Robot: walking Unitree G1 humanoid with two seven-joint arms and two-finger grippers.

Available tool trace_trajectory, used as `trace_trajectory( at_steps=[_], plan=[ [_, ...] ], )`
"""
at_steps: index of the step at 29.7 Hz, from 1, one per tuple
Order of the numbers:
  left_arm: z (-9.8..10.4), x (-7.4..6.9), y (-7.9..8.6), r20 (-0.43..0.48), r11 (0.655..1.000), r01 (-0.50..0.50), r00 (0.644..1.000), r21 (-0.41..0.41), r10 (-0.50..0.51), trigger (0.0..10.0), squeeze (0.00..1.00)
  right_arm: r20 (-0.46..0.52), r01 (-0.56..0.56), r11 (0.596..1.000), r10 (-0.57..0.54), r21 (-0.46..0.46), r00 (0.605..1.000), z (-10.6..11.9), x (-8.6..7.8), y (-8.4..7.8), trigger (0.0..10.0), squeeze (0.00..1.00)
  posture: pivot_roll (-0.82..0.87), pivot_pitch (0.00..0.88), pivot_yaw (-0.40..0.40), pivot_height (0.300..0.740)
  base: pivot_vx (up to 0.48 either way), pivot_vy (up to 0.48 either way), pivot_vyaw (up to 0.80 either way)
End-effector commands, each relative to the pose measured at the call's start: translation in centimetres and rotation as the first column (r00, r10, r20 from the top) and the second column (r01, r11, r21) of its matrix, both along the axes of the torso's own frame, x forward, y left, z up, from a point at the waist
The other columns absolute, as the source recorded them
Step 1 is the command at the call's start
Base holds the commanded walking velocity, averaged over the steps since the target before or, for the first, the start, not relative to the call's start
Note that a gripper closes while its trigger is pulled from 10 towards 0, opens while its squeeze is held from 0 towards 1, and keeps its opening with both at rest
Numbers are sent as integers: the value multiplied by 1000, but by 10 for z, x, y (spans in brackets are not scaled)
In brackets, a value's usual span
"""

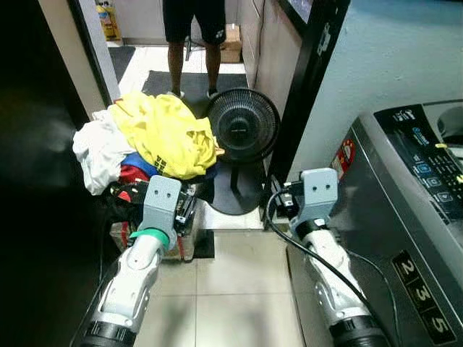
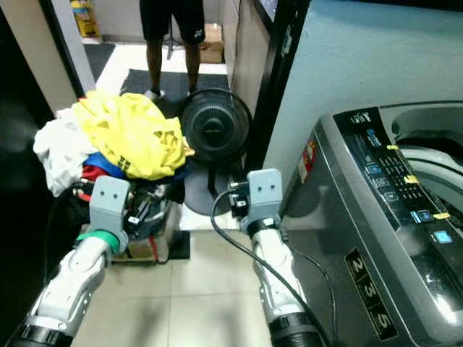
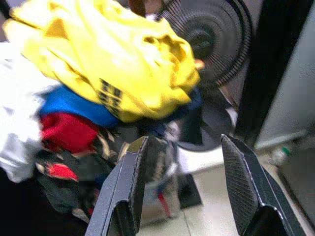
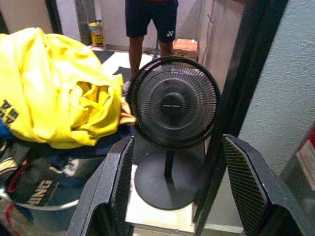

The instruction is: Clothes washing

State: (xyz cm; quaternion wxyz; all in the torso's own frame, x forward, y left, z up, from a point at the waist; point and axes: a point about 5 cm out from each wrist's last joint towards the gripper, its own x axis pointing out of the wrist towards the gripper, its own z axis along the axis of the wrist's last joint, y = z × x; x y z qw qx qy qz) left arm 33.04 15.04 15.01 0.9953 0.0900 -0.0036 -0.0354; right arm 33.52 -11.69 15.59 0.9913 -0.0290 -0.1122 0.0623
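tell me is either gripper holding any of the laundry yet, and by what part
Nothing is held. The left gripper is open in front of the clothes pile; the right gripper is open, facing the fan.

Tiled floor (image 1: 231, 289) bears heaped clothes basket (image 1: 155, 238) beside fan (image 1: 244, 126).

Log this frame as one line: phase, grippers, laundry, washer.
phase: approaching laundry | left gripper: open, before pile | right gripper: open, facing fan | yellow shirt: atop pile | washing machine: robot's right
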Motion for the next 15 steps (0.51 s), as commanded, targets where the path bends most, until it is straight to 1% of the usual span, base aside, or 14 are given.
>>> trace_trajectory(
  at_steps=[1,2,3,5,6,8,10,12,14,15],
  plan=[
    [-4,1,8,-11,999,-35,999,6,35,10000,0,-22,4,1000,-4,-8,1000,-6,0,2,10000,0,-5,71,21,740,0,0,0],
    [-4,0,16,-19,998,-60,998,-7,60,10000,0,-25,-11,1000,11,-16,1000,-7,-1,5,10000,0,-11,72,30,740,0,0,0],
    [-6,-2,19,-30,997,-67,997,-23,67,10000,0,-28,-30,999,29,-32,999,-9,-2,4,10000,0,-11,86,30,740,0,0,0],
    [-8,-3,22,-38,997,-70,997,-36,68,10000,0,-30,-44,998,43,-43,999,-10,-3,5,10000,0,-11,89,29,740,0,0,0],
    [-12,-6,21,-45,996,-74,996,-52,71,10000,0,-32,-44,998,42,-56,999,-11,-3,-1,10000,0,-11,71,37,740,0,0,0],
    [-17,-10,16,-49,995,-75,996,-66,72,10000,0,-31,-32,998,30,-63,999,-11,-2,-9,10000,0,-11,72,36,740,0,0,0],
    [-19,-11,13,-49,995,-73,996,-68,70,10000,0,-29,-25,998,23,-61,999,-10,-1,-11,10000,0,-8,66,36,740,0,0,0],
    [-21,-12,9,-43,996,-57,998,-62,54,10000,0,-29,0,999,-1,-45,1000,-9,1,-10,10000,0,-2,51,34,740,0,0,0],
    [-19,-13,5,-34,998,-43,999,-48,41,10000,0,-18,4,1000,-4,-4,1000,-6,3,-2,10000,0,34,55,26,740,0,0,0],
    [-19,-13,5,-34,998,-43,999,-48,41,10000,0,-18,4,1000,-4,-4,1000,-6,3,-2,10000,0,34,55,26,740,0,0,0]
  ],
)
